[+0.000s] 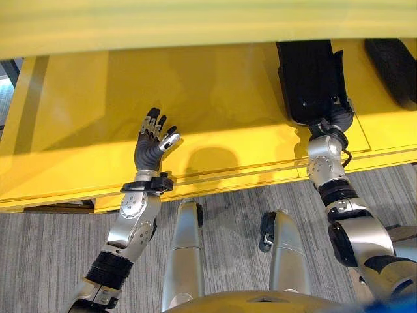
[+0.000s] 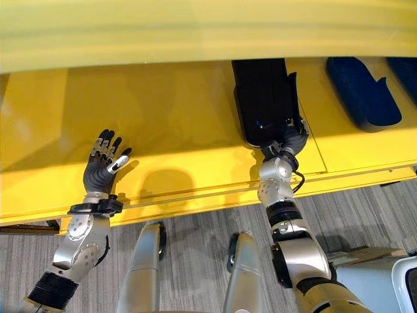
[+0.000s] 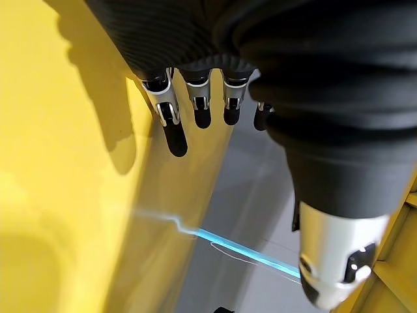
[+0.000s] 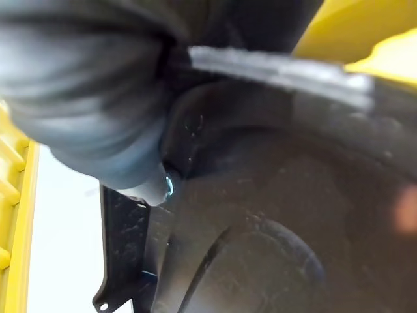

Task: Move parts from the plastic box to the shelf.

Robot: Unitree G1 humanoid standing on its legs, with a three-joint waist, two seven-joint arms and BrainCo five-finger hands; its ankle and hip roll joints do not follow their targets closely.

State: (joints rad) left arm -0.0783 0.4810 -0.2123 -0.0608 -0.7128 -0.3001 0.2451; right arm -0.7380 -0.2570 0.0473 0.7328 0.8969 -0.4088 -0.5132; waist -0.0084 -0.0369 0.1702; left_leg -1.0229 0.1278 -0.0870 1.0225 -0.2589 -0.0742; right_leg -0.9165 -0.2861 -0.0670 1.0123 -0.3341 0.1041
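Note:
A long black moulded part [image 1: 309,78] lies on the yellow shelf [image 1: 78,130], its near end by the shelf's front lip. My right hand [image 2: 288,140] holds that near end, fingers curled round the part's edge; the right wrist view has the black part [image 4: 273,228] pressed close against the hand's dark cover. My left hand [image 1: 151,143] is open, fingers spread and upright, over the bare yellow board well to the left of the part. Its straight fingers [image 3: 174,127] stand beside the yellow surface and hold nothing.
A dark blue part [image 2: 361,91] lies on the shelf right of the black one, with another [image 2: 405,70] at the far right edge. A yellow upper board [image 1: 195,26] overhangs the shelf. Grey carpet [image 1: 52,254] lies below; a white box [image 2: 405,280] stands at lower right.

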